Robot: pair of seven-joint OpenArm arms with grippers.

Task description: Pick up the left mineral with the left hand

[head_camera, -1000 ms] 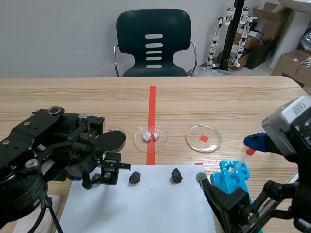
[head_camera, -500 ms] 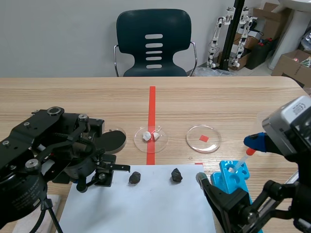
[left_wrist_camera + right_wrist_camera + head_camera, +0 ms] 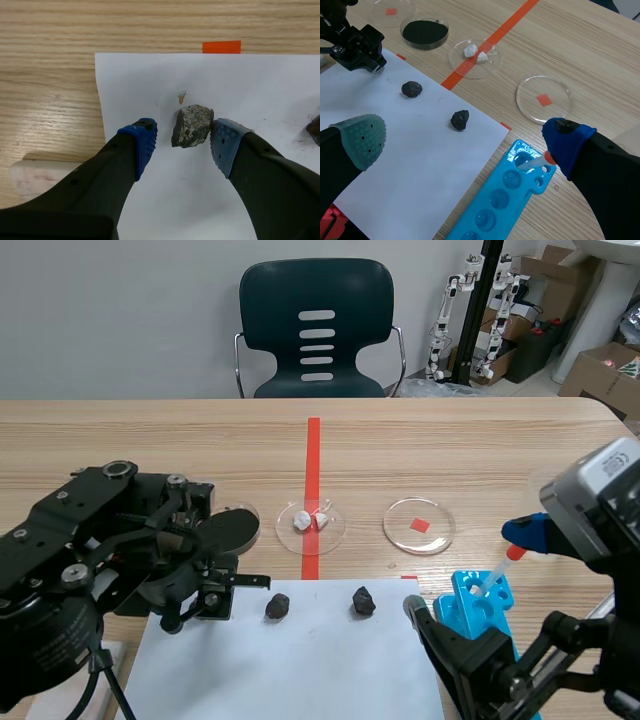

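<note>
The left arm is sitting low over the desk, coming in from the left, with its pincer angling down onto the white paper sheet. The pincer is standing partly open, its blue pads straddling the left mineral, which is lying on the sheet. One pad is sitting right against the stone and the other is a little apart from it. The middle mineral is lying near it on the same sheet. The right pincer is hanging wide open above the sheet's edge and the blue well tray.
</note>
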